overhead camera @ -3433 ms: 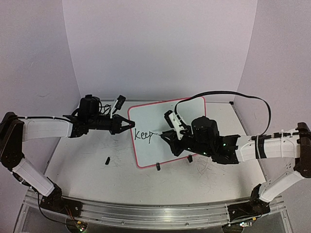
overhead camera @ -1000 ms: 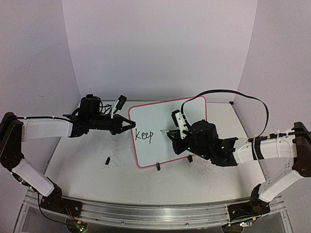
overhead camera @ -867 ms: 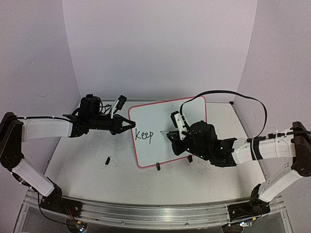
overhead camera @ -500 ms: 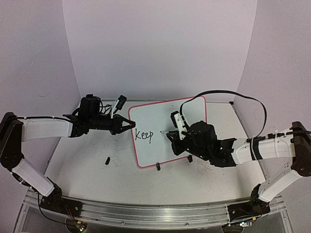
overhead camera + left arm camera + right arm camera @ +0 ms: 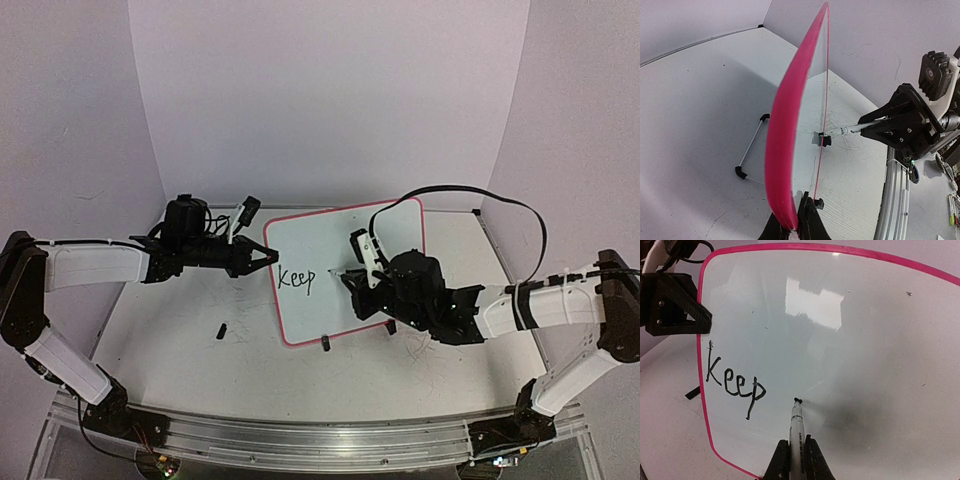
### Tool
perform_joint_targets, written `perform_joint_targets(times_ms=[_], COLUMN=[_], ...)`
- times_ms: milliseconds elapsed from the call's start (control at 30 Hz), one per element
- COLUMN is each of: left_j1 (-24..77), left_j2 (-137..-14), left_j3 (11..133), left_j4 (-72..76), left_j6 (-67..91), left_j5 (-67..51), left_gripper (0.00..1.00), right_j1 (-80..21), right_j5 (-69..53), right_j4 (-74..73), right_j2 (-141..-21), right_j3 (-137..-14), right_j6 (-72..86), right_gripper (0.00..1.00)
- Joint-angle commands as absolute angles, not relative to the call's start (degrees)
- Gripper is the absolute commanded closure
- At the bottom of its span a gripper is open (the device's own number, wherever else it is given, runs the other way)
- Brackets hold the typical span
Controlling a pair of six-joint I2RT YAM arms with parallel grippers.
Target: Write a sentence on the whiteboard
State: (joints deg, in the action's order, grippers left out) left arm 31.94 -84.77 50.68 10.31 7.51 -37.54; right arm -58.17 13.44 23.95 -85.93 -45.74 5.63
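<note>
Gripping the marker (image 5: 796, 420), right end effector (image 5: 796, 446) has shifted rightward past "Keep" (image 5: 734, 382); left end effector (image 5: 265, 256) clamps the whiteboard (image 5: 340, 238).

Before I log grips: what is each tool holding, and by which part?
Left tool clamps the whiteboard by its pink side edge; right tool grips a marker by its barrel.
</note>
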Motion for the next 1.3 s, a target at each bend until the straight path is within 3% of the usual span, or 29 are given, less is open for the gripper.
perform_joint_targets(times_ms=[0, 633, 1267], left_j1=[31.47, 31.40, 31.39], left_j2=[-84.46, -84.40, -84.28], left_j3=[52.23, 52.29, 52.17], left_j4=[8.82, 8.83, 8.74], left_j6=[2.42, 2.16, 2.24], left_j5=[-29.93, -29.71, -29.79], left_gripper=[1.00, 1.00, 1.00], right_j1=[-57.87, -58.01, -57.96], right_j5=[13.73, 11.00, 16.91], right_j4=[26.02, 22.80, 22.45], right_j2=[-87.08, -86.90, -84.34], right_j3=[-48.37, -46.37, -44.99], right_j6=[5.70, 7.24, 7.54], right_gripper=[1.00, 1.00, 1.00])
